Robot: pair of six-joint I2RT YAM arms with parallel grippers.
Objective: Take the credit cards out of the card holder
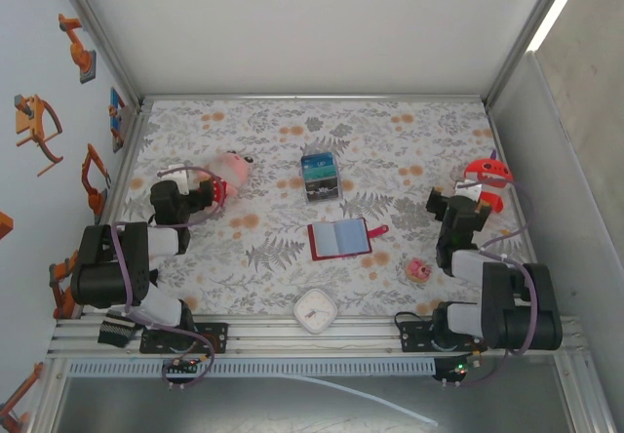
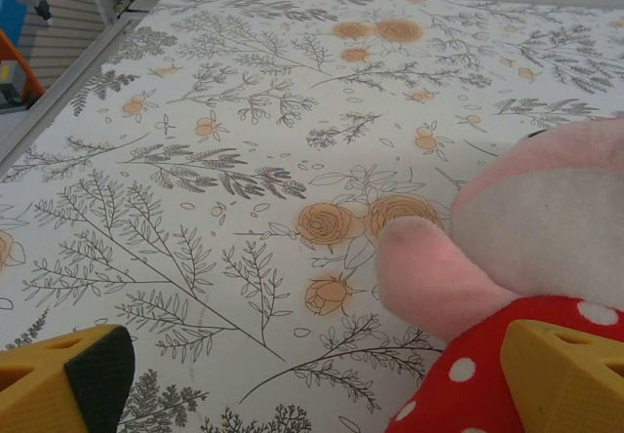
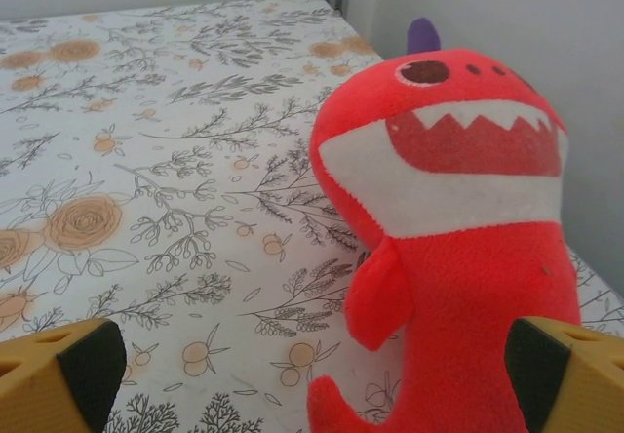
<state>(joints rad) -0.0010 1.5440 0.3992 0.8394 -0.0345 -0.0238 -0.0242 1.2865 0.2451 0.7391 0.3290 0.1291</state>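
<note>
Though the card holder (image 1: 339, 237) lies open, any writing is unreadable.

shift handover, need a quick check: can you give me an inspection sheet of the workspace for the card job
surface: flowered tablecloth, flat, no spills seen
job's things: wallet lies open mid-table, snap tab to the right; cards cannot be told apart from its pockets
clutter: clear box, pink plush, red plush, white square clock, small pink toy
grippers: left gripper open, at the pink plush; right gripper open, at the red plush; neither holds anything
cables: purple cables looped on both arms; white cable below the rail
surroundings: white walls, robot stickers on the left wall
</note>
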